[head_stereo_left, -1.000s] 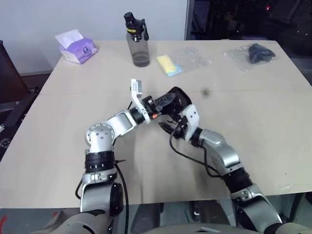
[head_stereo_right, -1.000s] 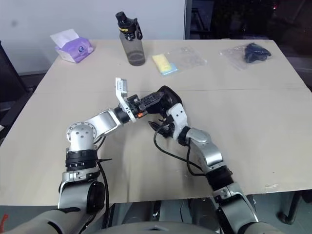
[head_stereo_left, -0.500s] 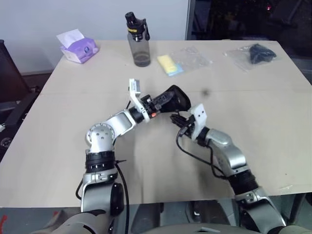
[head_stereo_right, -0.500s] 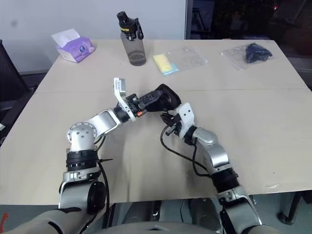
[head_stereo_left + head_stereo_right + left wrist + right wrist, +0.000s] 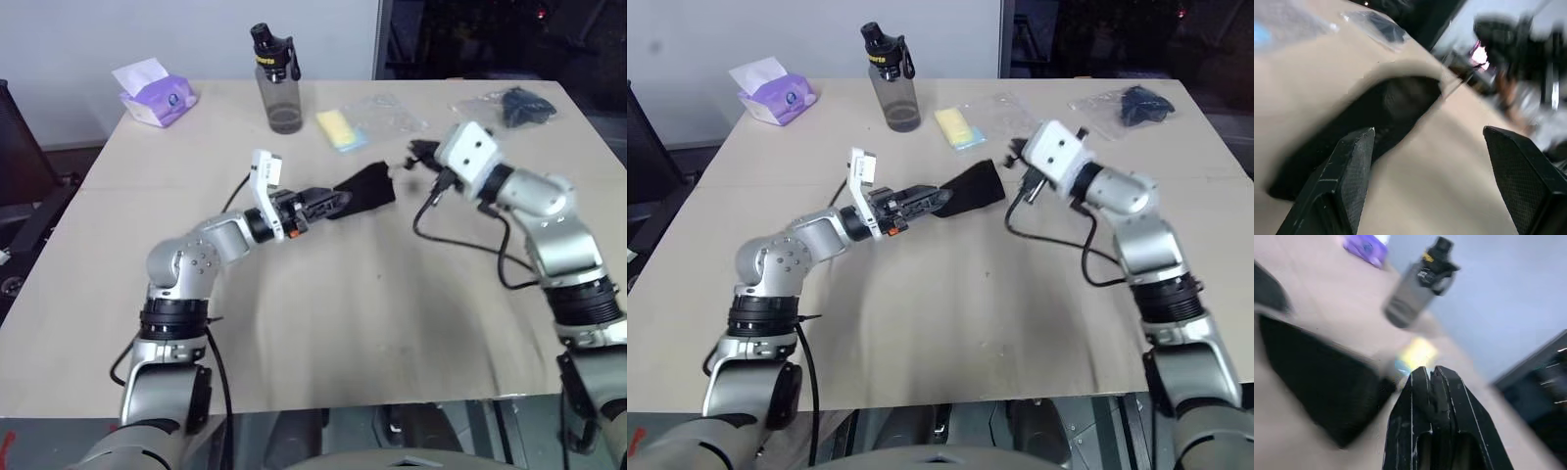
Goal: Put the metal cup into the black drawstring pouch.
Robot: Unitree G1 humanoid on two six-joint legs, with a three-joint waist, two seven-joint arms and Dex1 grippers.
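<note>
The black drawstring pouch (image 5: 364, 186) hangs stretched out as a dark wedge in the air over mid-table, its wide end toward my right gripper. Just behind the pouch's narrow end, my left gripper (image 5: 326, 202) points along the table. In the left wrist view its fingers (image 5: 1352, 166) stand wide apart and open, with the pouch (image 5: 1391, 103) ahead of them. My right gripper (image 5: 415, 157) hovers raised just past the pouch's wide end. Its fingertips (image 5: 1422, 377) are pressed shut on the pouch's cord. The metal cup is hidden.
A grey bottle with a black cap (image 5: 277, 83) and a purple tissue pack (image 5: 154, 98) stand at the back left. A yellow item in clear plastic (image 5: 343, 129) lies just behind the pouch. A dark item in a clear bag (image 5: 514, 106) lies at the back right.
My right gripper shut, then rose and swung off to the right. The left gripper opened and rolled at the pouch. The pouch went from a bunched lump to a stretched wedge.
</note>
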